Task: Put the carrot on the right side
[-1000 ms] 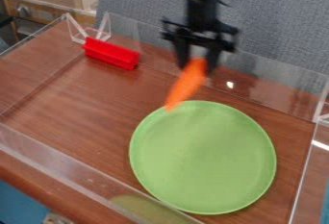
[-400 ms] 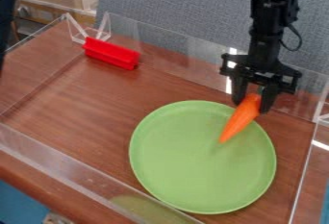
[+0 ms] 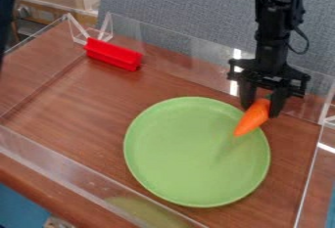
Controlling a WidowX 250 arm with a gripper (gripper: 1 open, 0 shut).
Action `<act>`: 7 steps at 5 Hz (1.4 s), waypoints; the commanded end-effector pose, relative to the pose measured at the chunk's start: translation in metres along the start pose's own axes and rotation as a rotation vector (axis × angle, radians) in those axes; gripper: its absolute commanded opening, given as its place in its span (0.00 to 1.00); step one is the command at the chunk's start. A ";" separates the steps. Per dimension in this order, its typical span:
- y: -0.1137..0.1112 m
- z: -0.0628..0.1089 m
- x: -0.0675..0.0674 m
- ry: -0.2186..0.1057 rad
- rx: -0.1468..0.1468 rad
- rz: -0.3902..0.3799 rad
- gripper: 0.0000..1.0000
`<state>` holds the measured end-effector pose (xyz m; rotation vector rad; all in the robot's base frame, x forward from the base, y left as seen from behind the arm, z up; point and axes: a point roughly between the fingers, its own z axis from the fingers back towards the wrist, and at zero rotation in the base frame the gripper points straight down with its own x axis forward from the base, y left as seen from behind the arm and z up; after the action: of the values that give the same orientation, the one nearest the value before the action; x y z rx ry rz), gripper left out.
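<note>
The orange carrot (image 3: 250,120) hangs tilted from my gripper (image 3: 267,99), thick end up between the black fingers and thin tip pointing down-left. The gripper points straight down and is shut on the carrot's upper end. The carrot's tip is over the right part of the round green plate (image 3: 183,159); I cannot tell whether it touches the plate. The carrot's green top is hidden by the fingers.
A red rectangular block (image 3: 114,54) lies at the back left of the wooden table (image 3: 78,100). Clear acrylic walls (image 3: 309,163) ring the table, with the right wall close to the gripper. Cardboard boxes stand behind at the far left.
My gripper has carried the carrot right and down, from the middle back to the plate's right side. The green plate has shifted slightly left.
</note>
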<state>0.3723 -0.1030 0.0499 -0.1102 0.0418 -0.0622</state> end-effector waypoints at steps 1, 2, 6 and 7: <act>-0.011 0.024 -0.008 -0.056 -0.022 -0.007 0.00; -0.028 0.023 -0.020 -0.053 -0.036 -0.029 0.00; -0.051 0.036 -0.009 -0.052 -0.082 -0.076 0.00; -0.055 0.050 -0.012 -0.054 -0.091 -0.058 0.00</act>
<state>0.3519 -0.1475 0.0644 -0.1721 0.0989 -0.1002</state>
